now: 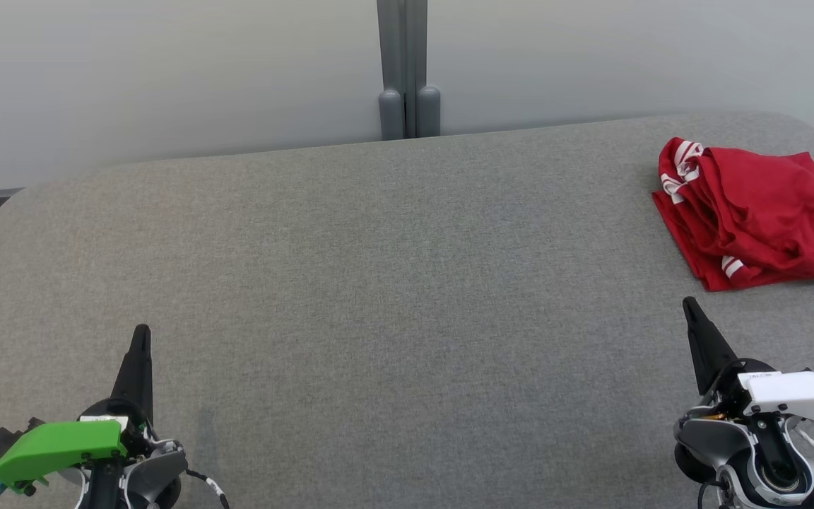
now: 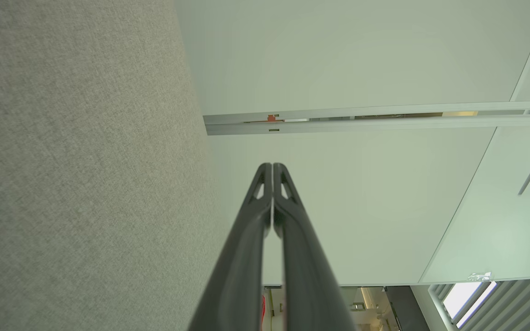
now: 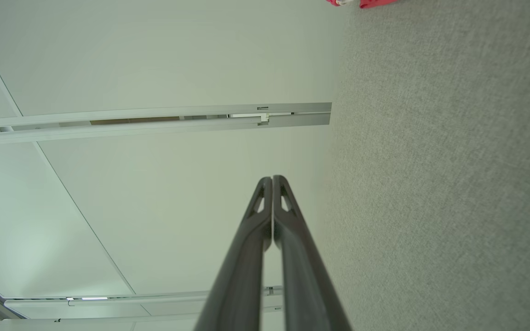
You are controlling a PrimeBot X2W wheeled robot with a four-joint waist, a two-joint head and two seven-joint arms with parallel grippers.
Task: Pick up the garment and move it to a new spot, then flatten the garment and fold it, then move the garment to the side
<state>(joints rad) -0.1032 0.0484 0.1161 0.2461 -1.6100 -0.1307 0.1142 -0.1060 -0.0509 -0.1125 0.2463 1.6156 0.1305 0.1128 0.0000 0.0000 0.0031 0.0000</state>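
The red garment (image 1: pixel 757 212) lies in a rumpled, roughly doubled-over heap at the far right of the grey table (image 1: pixel 393 268), white stripes showing at its left edge and near its front corner. It reaches the right edge of the head view. A sliver of it also shows at the top of my right wrist view (image 3: pixel 366 2).

My right gripper (image 1: pixel 693 311) is the closer one, low on the right and just short of the heap's front corner without touching it. Its jaws are pressed together on nothing (image 3: pixel 272 180). My left gripper (image 1: pixel 140 338) sits well apart at the lower left, with bare table between, and its jaws are pressed together and empty too (image 2: pixel 272 168).

With both hands idle, I judge either that the pick-up is not yet begun or that the heap already sits at its side spot; the loose folds do not settle it. If the pick-up is in hand, my right jaws must spread first, reach forward and right over the near corner, then pinch several layers so the cloth lifts as one.
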